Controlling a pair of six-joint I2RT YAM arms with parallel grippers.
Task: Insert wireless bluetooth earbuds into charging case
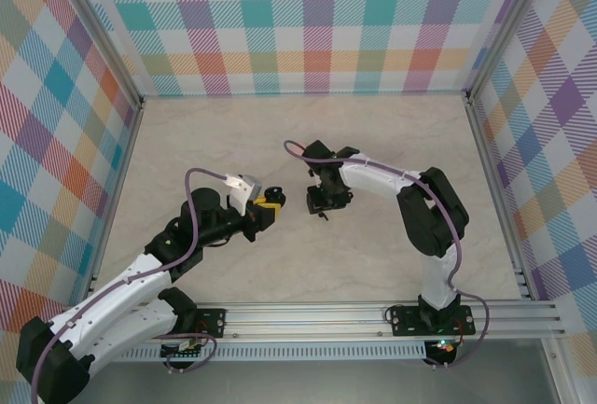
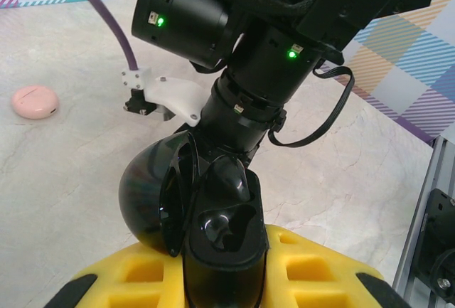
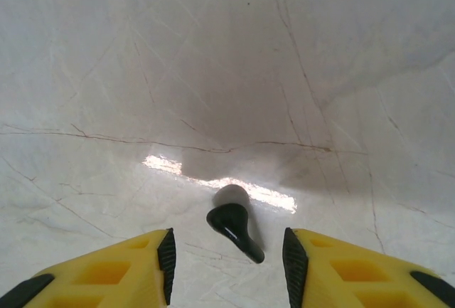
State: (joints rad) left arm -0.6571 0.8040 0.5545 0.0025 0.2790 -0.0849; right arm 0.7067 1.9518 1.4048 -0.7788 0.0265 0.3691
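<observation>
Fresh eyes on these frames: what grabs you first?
The open glossy black charging case, clamped in the left fingers mid-table. Next, a black earbud lying loose on the marble table between the open right fingers, touching neither. A closed pink case sits on the table beyond.

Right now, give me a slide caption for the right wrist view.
Open right tool above a black earbud lying on the pale marble table.
</observation>
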